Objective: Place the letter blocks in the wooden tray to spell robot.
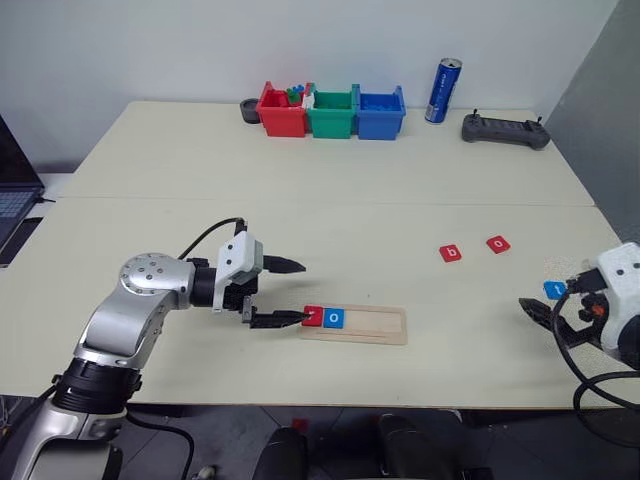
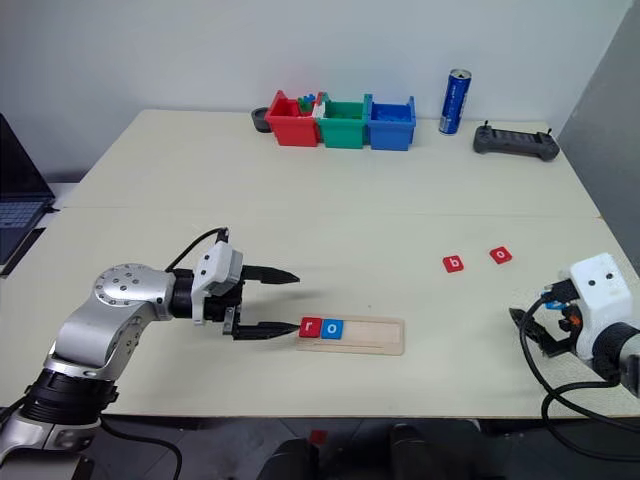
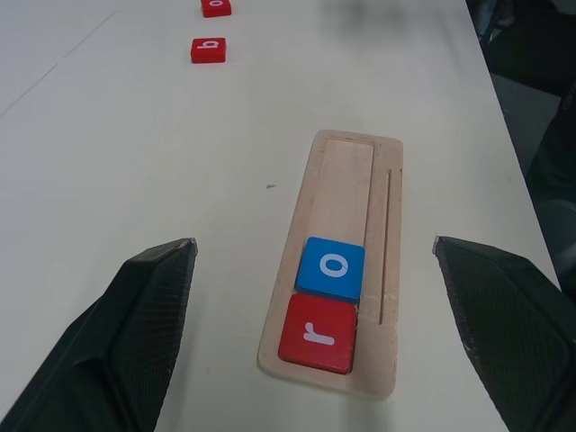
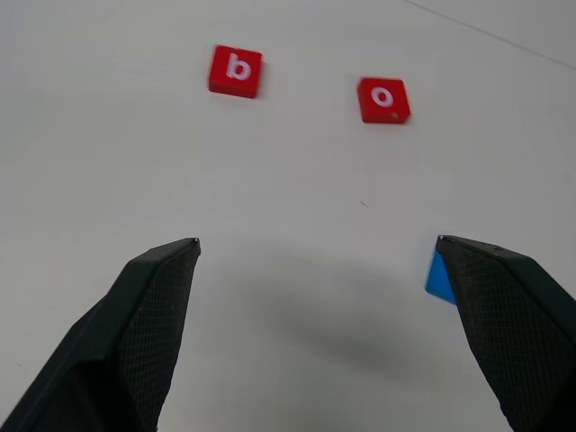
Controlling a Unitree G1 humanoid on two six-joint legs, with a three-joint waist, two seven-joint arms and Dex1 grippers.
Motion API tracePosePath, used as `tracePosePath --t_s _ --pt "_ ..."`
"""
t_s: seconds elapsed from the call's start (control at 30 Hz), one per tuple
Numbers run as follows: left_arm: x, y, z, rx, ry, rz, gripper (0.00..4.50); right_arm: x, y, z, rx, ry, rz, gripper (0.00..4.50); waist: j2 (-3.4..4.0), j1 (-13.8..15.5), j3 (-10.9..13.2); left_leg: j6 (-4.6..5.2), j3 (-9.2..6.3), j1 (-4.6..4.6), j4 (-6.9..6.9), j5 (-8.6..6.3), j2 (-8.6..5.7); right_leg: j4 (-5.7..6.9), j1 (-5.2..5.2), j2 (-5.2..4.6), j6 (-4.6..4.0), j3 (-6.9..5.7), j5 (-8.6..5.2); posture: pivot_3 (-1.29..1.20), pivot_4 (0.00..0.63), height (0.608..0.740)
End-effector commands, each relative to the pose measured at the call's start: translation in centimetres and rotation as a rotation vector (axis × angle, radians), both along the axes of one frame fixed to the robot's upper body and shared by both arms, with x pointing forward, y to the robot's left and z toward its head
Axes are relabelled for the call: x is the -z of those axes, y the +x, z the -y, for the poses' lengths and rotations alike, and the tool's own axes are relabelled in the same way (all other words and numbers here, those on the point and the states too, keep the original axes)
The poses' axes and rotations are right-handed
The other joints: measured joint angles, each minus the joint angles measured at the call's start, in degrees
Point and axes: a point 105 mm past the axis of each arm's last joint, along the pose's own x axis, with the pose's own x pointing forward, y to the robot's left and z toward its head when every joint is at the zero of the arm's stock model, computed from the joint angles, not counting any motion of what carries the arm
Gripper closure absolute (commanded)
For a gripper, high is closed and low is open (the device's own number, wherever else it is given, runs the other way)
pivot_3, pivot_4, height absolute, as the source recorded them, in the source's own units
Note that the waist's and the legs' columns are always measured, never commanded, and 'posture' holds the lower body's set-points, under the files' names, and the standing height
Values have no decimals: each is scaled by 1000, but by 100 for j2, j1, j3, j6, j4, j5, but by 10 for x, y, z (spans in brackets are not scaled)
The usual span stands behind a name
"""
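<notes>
Pale cream desk [image 1: 330, 170] stretches ahead of me to a white wall. From my head camera, the wooden tray [image 1: 375, 325] lies near the front edge, long side running left to right. 2 letter blocks sit side by side at its left end: a red r [image 1: 313, 316], then a blue o [image 1: 334, 319] touching it; the other slots of the tray are bare. My left gripper [image 1: 295, 292] hangs at the tray's left end with its 2 black fingers spread wide, holding nothing. Well to the right on the desk lie a red b [image 1: 451, 253] and a red o [image 1: 498, 244], near each other but apart. A blue t [image 1: 555, 290] lies just beside my right gripper [image 2: 530, 325] at the right edge. Along the far side stand 3 plastic bins, red [image 1: 281, 112], green [image 1: 332, 113] and blue [image 1: 381, 114], plus a blue can [image 1: 442, 91] and a dark controller [image 1: 505, 129].

From my left wrist, the tray runs away between my parted fingers [image 3: 135, 333], the red r nearest, the blue o next.

From my right wrist, the fingers [image 4: 148, 324] stand wide apart and empty; the blue block's corner peeks out beside one finger, with the red b and red o beyond.
</notes>
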Motion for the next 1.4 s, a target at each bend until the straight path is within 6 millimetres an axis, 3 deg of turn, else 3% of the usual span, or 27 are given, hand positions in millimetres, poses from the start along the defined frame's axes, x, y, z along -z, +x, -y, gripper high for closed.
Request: tracePosePath --t_s 0.03,0.27,0.57,0.9,1.13,1.23,1.4 --pt "-8 -2 -1 0 -23 44 46 -6 13 -15 -63 17 61 0 0 -15 0 0 0 0 0 0 0 0 -1 0 0 0 0 0 150 740" --pt "-8 -1 -4 -29 -17 46 46 7 60 -34 -25 77 130 0 -1 -46 2 0 -1 -2 1 0 0 2 -3 0 -8 0 5 0 150 740" --pt "-1 -12 -18 -39 27 10 46 32 100 -59 -36 126 154 0 6 -112 6 0 -3 -8 -6 0 -1 2 -10 -4 -29 -3 17 0 150 740" --pt "-8 -19 -19 26 15 17 46 59 126 -63 3 165 111 0 8 -128 7 1 -4 -7 -6 -1 -1 3 -11 -2 -30 -6 17 0 150 740" --pt "10 -25 -32 93 165 -4 46 77 128 -66 32 197 40 0 8 -145 6 1 -3 0 -5 0 0 7 -9 0 -30 -4 17 0 150 740" --pt "13 -27 -32 129 183 8 0 84 127 -68 26 185 20 631 7 -146 6 1 -3 2 -5 0 0 7 -7 0 -30 -4 17 0 150 740" --pt "13 -30 -30 184 178 18 0 87 130 -68 22 166 17 2370 6 -148 5 1 -3 2 -5 -1 1 6 -6 0 -30 -4 17 0 150 740"
